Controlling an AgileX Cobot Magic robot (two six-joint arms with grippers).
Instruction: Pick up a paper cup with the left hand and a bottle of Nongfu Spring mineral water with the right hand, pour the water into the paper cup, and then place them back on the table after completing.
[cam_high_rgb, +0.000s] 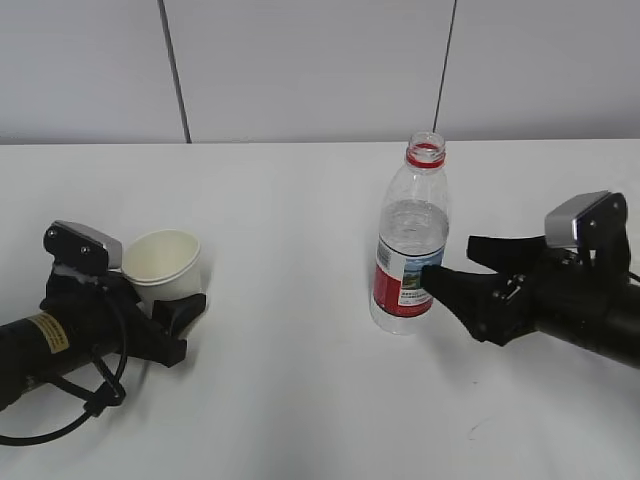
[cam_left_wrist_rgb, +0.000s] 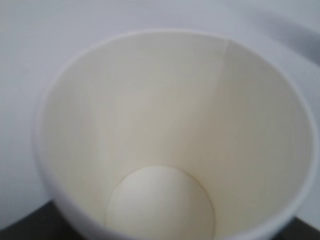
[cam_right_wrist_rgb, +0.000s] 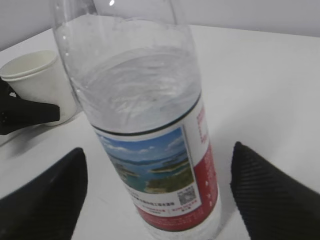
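Left hand (cam_high_rgb: 165, 315) flanks cup (cam_high_rgb: 165, 263), grip unclear, probably tilted. Right hand (cam_high_rgb: 455, 262) jaws apart just short of upright, uncapped bottle (cam_high_rgb: 410, 240) standing on table (cam_high_rgb: 300, 400), mouth up.

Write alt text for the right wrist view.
A clear water bottle with a red scenic label stands on the white table just beyond the right gripper's open black fingers, untouched. A white paper cup sits behind, left.

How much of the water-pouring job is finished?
Almost none. The paper cup is empty and the bottle stands on the table, uncapped. The left hand is around the cup; the right hand is open just short of the bottle. Lifting, pouring and putting back remain.
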